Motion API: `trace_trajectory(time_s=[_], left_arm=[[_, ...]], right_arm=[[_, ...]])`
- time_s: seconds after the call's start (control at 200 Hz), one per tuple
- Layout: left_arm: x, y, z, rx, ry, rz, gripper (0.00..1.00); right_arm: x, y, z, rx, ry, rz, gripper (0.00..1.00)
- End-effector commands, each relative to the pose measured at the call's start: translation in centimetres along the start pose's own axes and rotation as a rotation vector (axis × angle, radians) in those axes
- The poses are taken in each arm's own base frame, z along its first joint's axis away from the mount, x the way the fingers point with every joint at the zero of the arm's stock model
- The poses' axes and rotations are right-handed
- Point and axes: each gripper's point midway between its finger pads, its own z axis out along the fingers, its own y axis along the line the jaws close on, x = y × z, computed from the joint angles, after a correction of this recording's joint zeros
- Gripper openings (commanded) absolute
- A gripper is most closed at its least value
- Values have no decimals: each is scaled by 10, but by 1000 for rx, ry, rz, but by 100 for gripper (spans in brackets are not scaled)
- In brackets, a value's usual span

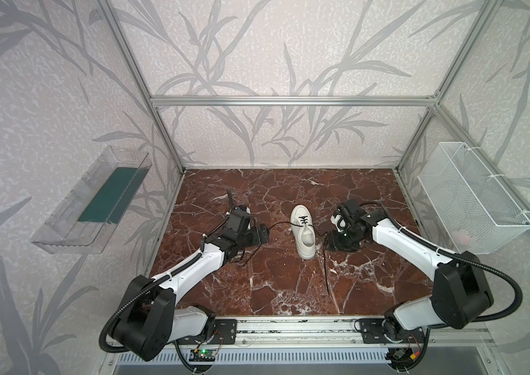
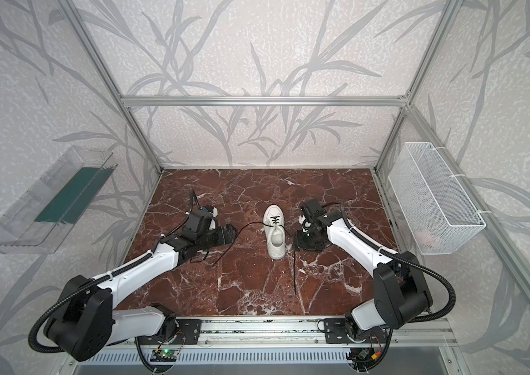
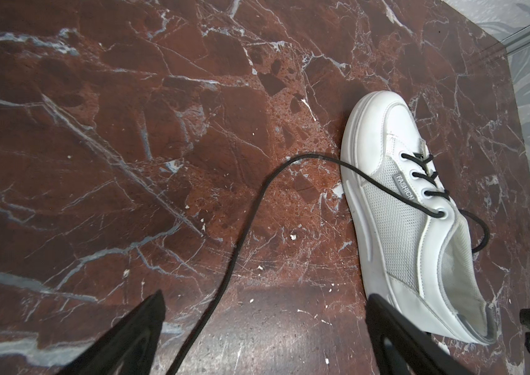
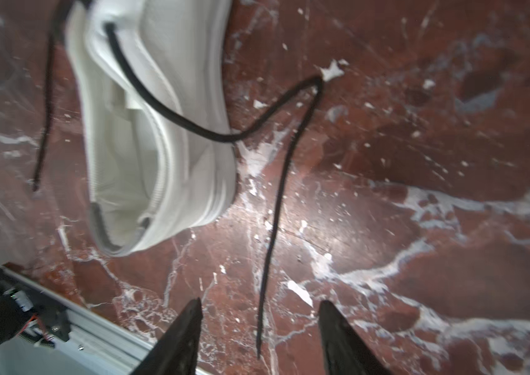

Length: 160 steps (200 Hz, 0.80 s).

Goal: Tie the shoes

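As the table [image 1: 289, 285] lies bare to its edges, you see the sneaker [image 1: 304, 235] between left gripper [image 3: 266, 324] and right gripper [image 4: 260, 303], both parted astride laces [image 3: 250, 211].

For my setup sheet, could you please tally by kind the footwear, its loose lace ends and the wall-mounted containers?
White sneaker: 1
Loose black lace ends: 2
Clear wall tray: 1
White wire basket: 1
Total: 5

White low-top sneaker [image 1: 303, 235] with a thick white sole is standing upright near the middle of a red-brown marble tabletop [image 1: 257, 285], toe pointing to the far side. Its thin black laces [image 1: 304, 220] are lying untied: one loose end [image 1: 277, 224] is trailing left, the other end [image 1: 325, 272] is stretching toward the near edge
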Motion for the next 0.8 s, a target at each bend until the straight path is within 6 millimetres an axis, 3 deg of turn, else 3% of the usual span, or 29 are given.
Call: trace_trajectory(time_s=[0.0,0.29,0.445,0.795], left_arm=[[-7,-9,-2,14,-2,20,98],[-5,-8,-1,16,4,16,98],[-5,-8,-3,14,-1,18,98],[-6,-5,-6,7,-13,12,98]], right_arm=[[28,-22,-2,148,67,-42,49],[73,3,30,81,127,-23,47],[75,7,39,94,117,-23,38],[79,12,59,108,148,-27,29]])
